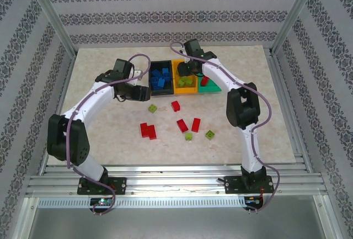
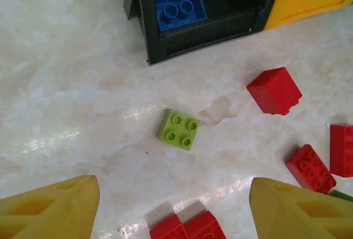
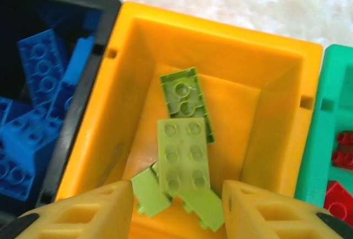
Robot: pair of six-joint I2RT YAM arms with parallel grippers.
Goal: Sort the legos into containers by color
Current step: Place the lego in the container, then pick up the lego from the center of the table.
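Legos (image 1: 182, 125) look light, stiff and slick, so the lime brick (image 2: 179, 129) lying flat just ahead of the wide-spread left gripper (image 2: 174, 208) is best pinched across its smooth opposite sides, while the right gripper (image 3: 177, 206), also spread and empty, hangs over lime bricks (image 3: 183, 156) in the orange bin (image 3: 220, 46).

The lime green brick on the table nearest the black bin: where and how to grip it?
Probably from straight above, the left tool closing on two opposite side walls of the lime green brick. It lies flat, studs up, slightly turned, touching nothing.
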